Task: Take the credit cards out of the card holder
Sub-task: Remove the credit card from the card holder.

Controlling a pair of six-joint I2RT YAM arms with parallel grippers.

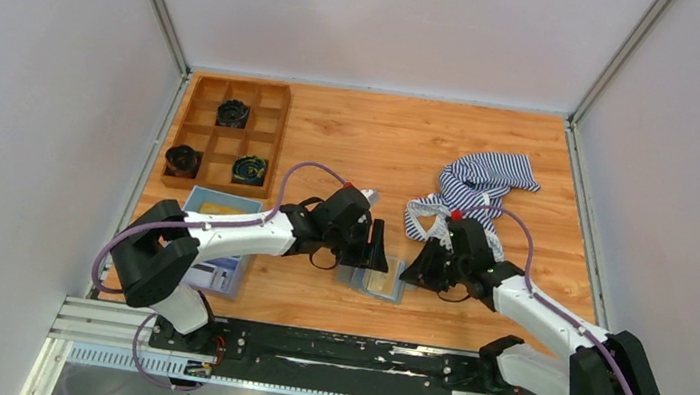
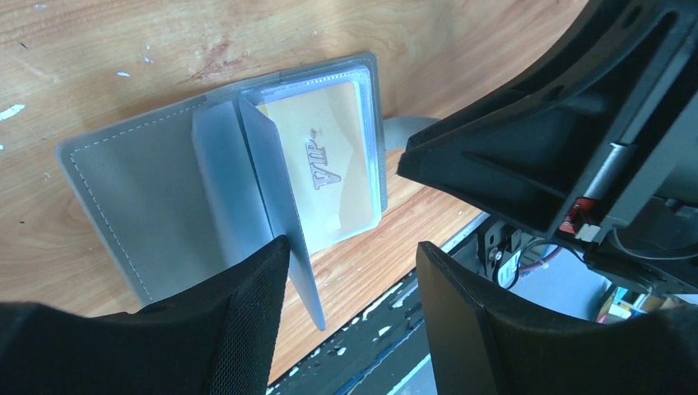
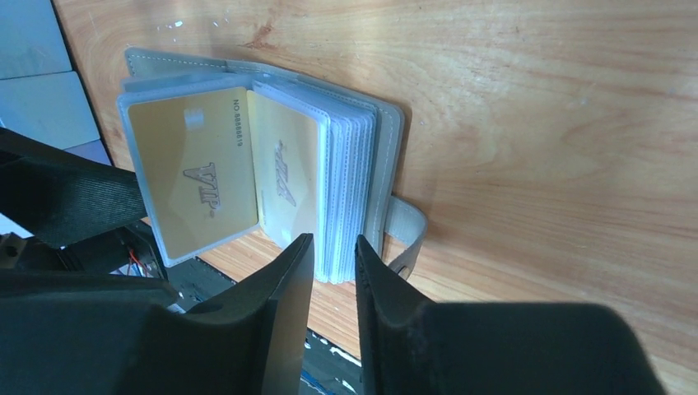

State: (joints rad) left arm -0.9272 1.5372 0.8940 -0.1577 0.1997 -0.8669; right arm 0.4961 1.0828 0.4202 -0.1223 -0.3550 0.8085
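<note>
holder (image 1: 378, 284): open, table 6 o'clock; cards (image 3: 197, 177) in sleeves. left gripper (image 2: 352, 255): holder's 10 o'clock, fingers wide, empty. right gripper (image 3: 331, 243): 3 o'clock, narrow gap, grip unclear. step, likely: exposing card. next: pinch card edge, slide out.

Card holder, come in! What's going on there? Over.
Left gripper jaws wide, by the open holder. Right gripper jaws nearly shut at the sleeves, grip unclear. Two cards showing, both in sleeves. Nothing in the way.
</note>
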